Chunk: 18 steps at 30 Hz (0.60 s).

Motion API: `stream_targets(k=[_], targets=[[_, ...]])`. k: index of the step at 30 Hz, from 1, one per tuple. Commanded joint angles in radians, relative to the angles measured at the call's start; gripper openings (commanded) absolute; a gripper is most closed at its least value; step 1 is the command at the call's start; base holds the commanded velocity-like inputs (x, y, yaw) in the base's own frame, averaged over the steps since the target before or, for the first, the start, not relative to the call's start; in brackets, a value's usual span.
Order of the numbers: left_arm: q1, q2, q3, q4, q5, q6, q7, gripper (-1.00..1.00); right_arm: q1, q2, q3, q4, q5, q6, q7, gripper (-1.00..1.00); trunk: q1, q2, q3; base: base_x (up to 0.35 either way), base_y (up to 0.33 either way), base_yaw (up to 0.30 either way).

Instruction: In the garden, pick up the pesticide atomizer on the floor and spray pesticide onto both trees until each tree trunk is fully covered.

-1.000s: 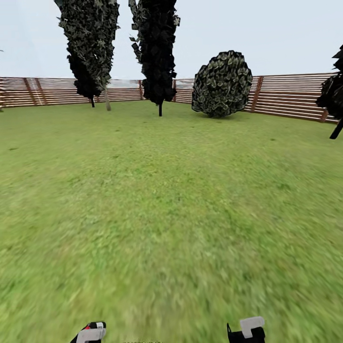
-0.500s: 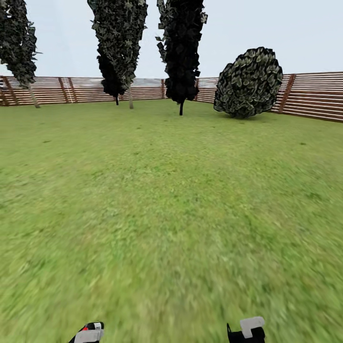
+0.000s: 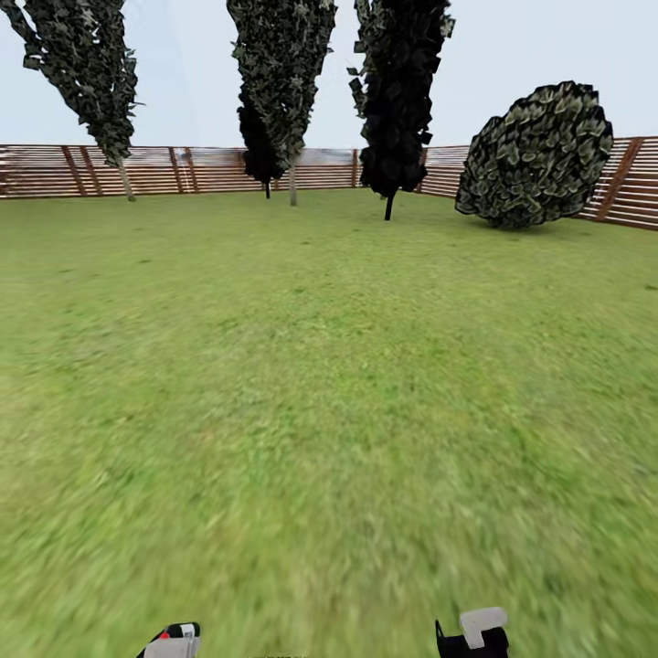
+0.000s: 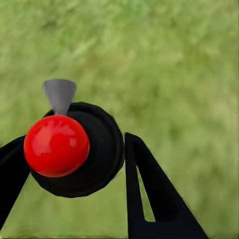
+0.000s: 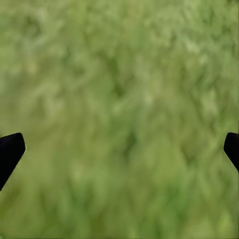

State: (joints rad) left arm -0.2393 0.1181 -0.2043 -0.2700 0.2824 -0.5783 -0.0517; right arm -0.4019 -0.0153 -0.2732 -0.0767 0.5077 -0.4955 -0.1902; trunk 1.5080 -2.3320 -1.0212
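In the left wrist view my left gripper (image 4: 74, 152) is shut on the pesticide atomizer (image 4: 102, 149), a black bottle with a round red top and a small grey nozzle, held over grass. The head view catches that gripper (image 3: 172, 642) at the bottom edge, a bit of red beside it. My right gripper (image 5: 119, 149) is open with nothing between its fingertips (image 5: 10, 149), only lawn beyond. It also sits low in the head view (image 3: 473, 635). The two trees with their thick trunks and the paved floor are out of view.
Green lawn (image 3: 329, 366) stretches ahead to a brown slat fence (image 3: 183, 169). Several narrow dark cone-shaped trees (image 3: 397, 82) stand along the fence, and a round dark bush (image 3: 539, 155) stands at the right.
The whole head view has swung left: cone trees and bush now sit further right and another cone tree shows at the left. Both grippers hold their places.
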Motion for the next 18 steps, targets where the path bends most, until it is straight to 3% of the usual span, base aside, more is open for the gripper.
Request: stream_targets(k=[1, 18], targets=[[0.0, 0.0, 0.0, 0.0, 0.001, 0.0, 0.0, -1.0, 0.0, 0.0, 0.0, 0.0, 0.0, 0.0, 0.0, 1.0, 0.0, 0.0, 0.0, 0.0, 0.0, 0.282], [0.0, 0.0, 0.003, -0.001, 0.001, 0.009, 0.003, -1.0, 0.0, 0.0, 0.0, 0.0, 0.0, 0.0, 0.0, 1.0, 0.0, 0.0, -0.007, 0.0, 0.0, 0.282]])
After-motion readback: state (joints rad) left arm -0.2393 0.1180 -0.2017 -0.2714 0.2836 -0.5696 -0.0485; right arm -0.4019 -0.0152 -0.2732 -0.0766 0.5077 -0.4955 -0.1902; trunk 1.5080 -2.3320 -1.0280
